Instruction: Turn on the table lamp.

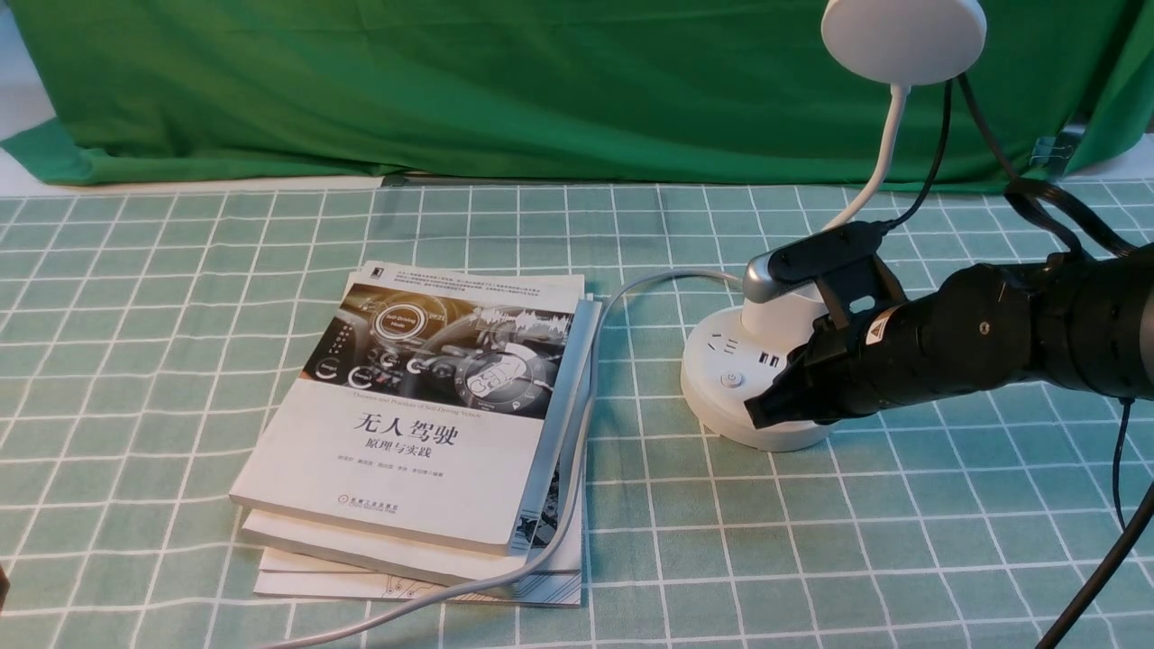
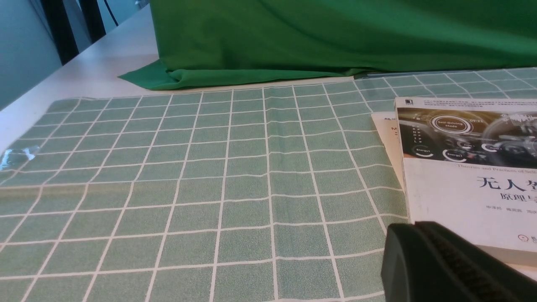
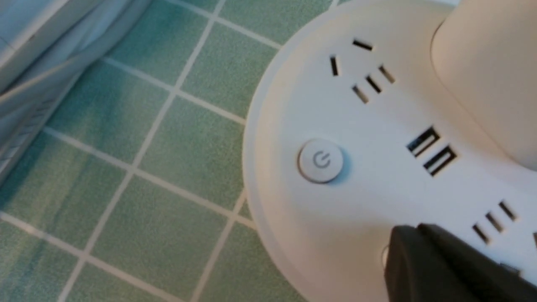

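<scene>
The white table lamp stands at the right of the front view, with its disc head [image 1: 903, 38] on a thin curved gooseneck [image 1: 879, 162] above a cup-shaped holder [image 1: 780, 320] and a round puck base [image 1: 717, 397]. My right gripper [image 1: 755, 416] is shut, its tip down on the base's near side. In the right wrist view that tip [image 3: 413, 235] covers most of a small round button [image 3: 383, 256]. The power-symbol button [image 3: 321, 160] lies bare beside it. My left gripper [image 2: 413, 228] is shut and empty, raised beside the books.
A stack of books [image 1: 424, 424] lies mid-table, with the lamp's white cord [image 1: 577, 451] running along its right edge. A green cloth [image 1: 505, 81] hangs behind. Black cables [image 1: 1046, 207] trail over the right arm. The checked tablecloth [image 2: 188, 188] spreads left of the books.
</scene>
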Motion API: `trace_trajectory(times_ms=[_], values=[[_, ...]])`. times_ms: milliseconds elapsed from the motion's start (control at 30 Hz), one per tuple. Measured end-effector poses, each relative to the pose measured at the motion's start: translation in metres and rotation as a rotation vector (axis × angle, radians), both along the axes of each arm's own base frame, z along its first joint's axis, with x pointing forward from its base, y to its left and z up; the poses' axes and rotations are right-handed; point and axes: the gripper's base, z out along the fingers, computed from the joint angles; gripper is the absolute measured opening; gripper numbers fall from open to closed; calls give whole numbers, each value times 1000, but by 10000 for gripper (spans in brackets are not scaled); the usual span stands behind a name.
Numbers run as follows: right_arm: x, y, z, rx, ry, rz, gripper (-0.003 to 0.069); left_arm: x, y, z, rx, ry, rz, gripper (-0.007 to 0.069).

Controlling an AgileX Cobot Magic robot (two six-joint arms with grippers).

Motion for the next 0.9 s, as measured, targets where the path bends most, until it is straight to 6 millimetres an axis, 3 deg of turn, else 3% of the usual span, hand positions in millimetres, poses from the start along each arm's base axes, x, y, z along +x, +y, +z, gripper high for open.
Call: trace_trajectory(times_ms=[333, 467, 567, 700, 900], values=[[2, 1, -4, -4, 8, 0, 30, 0, 0, 0, 0, 0, 0, 21], [0, 0, 3, 7, 5, -7, 30, 0, 0, 0, 0, 0, 0, 21], [-12, -4, 23, 25, 8, -11, 30, 0, 0, 0, 0, 0, 0, 21], [-35, -14, 67, 90, -91, -30, 30, 0, 0, 0, 0, 0, 0, 21], [-99, -42, 115, 181, -225, -52, 34, 0, 0, 0, 0, 0, 0, 21]])
